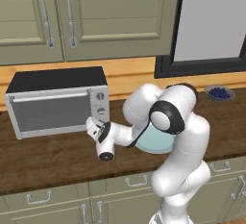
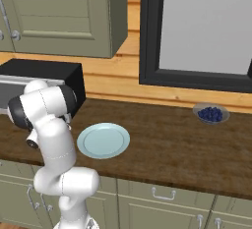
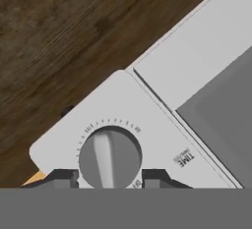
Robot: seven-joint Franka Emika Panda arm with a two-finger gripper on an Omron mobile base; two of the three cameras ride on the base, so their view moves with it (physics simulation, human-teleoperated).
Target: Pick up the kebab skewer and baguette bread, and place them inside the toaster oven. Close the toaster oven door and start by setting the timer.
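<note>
I am watching the toaster oven (image 1: 57, 102) sitting on the surface (image 1: 48, 158) with its door (image 1: 50, 110) shut; the knob panel is at the oven's right end. In the hand view I am straddling the timer knob (image 3: 109, 157) with the end effector (image 3: 109, 178), its tips half spread either side, not yet pinching as far as I can tell. I am judging the knob stiff and smooth, best held across its rim. Right of the oven, a plate (image 2: 103, 140) is lying bare.
</note>
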